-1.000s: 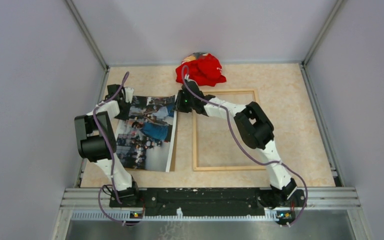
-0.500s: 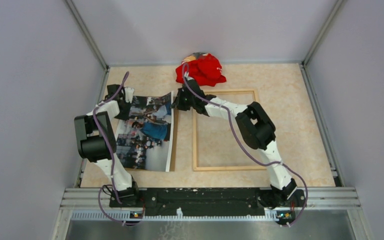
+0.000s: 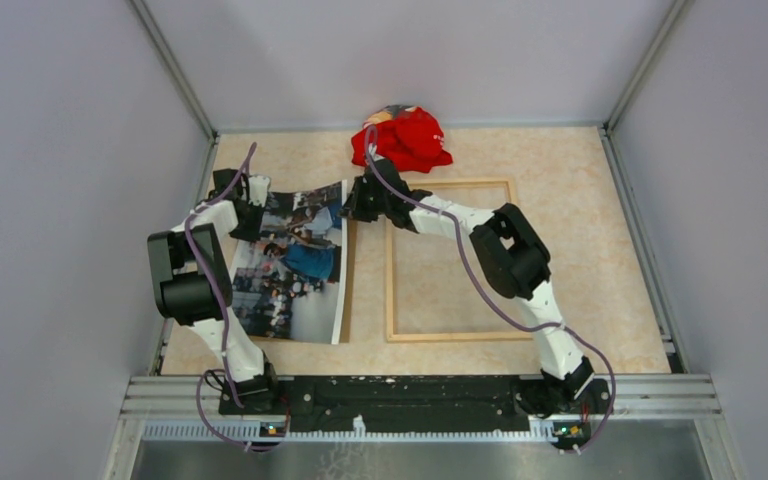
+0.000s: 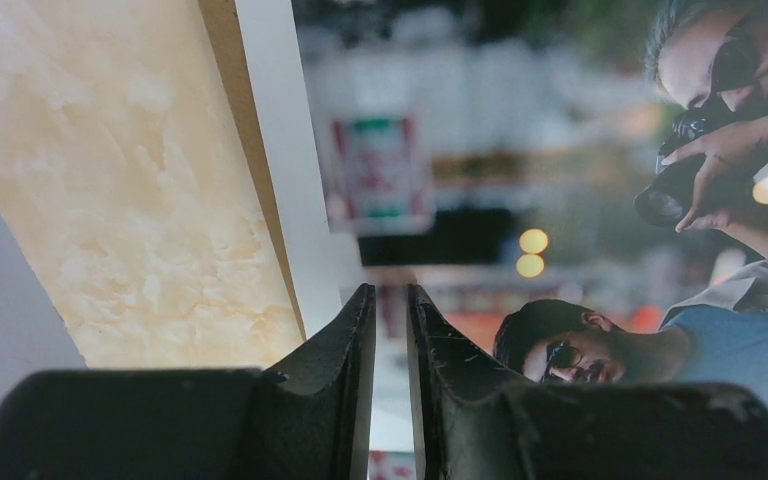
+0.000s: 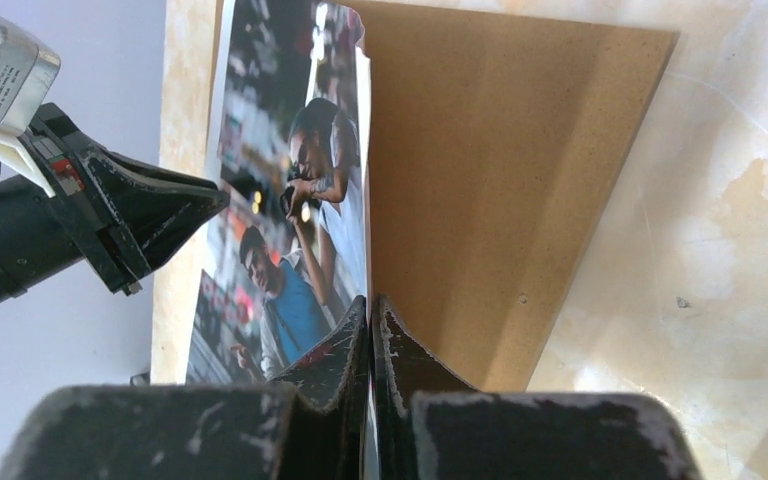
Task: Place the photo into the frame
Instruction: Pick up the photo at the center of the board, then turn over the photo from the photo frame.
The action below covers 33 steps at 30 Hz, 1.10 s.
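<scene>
Your right claw (image 5: 370, 312) pinches the edge of one glossy colour photo (image 3: 295, 262); your left claw (image 4: 391, 300) sits nearly closed, grip unclear. One light-wood rectangular frame (image 3: 450, 337) and one brown board (image 5: 490, 200) share the desk (image 3: 580, 200).

Gripper (image 4: 390, 295) low in view, jaws nearly together, over photo (image 4: 560, 150) by its white border. Print shows man in sunglasses, photographer upper right. Left of photo: brown board (image 4: 238, 100) sliver, marbled table (image 4: 110, 180), grey wall (image 4: 0, 300).

Open tabletop (image 3: 450, 270) inside frame (image 3: 391, 290); red cloth (image 3: 410, 140) perhaps on its far rail.
</scene>
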Motion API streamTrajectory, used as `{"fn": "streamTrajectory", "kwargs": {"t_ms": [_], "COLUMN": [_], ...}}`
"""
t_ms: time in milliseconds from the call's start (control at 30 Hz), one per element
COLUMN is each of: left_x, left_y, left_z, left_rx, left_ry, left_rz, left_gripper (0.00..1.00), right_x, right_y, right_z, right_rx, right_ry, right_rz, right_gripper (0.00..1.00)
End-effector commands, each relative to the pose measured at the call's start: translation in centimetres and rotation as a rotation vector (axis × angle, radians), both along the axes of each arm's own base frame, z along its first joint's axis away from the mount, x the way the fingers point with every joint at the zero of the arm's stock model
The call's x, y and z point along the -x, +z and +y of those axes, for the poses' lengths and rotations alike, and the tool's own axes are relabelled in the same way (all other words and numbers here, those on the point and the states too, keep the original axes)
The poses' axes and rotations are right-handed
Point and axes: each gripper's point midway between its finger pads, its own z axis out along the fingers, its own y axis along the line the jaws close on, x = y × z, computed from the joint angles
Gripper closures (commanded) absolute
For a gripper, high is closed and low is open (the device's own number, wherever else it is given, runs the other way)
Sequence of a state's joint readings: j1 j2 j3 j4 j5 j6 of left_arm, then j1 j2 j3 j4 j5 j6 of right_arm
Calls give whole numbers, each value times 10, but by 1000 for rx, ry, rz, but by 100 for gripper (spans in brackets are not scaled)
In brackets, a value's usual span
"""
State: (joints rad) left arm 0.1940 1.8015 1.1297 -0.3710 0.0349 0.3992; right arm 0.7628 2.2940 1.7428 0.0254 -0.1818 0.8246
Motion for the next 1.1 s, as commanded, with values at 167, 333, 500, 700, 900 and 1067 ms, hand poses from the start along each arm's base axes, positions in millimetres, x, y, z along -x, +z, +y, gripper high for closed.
{"fn": "streamTrajectory", "kwargs": {"t_ms": [167,333,500,700,900,1067], "left_x": [2,-5,-3,1,2,1], "left_y": [25,65,97,105,99,100], "left_z": [2,17,25,26,17,8], "left_rx": [45,77,79,66,114,158], "left_ry": [9,50,46,38,21,5], "left_rz": [12,-54,-108,-121,-114,-120], "left_gripper": [59,19,3,1,3,5], "right_x": [-11,-6,13,47,114,148], "right_y": [73,157,221,278,362,385], "right_z": [-2,-33,-91,-200,-325,-369], "right_rx": [-90,-93,-1,220,441,526], "right_ry": [8,6,-41,-185,-410,-461], "right_rz": [-117,-226,-304,-378,-520,-531], "right_gripper": [100,100,100,100,100,100]}}
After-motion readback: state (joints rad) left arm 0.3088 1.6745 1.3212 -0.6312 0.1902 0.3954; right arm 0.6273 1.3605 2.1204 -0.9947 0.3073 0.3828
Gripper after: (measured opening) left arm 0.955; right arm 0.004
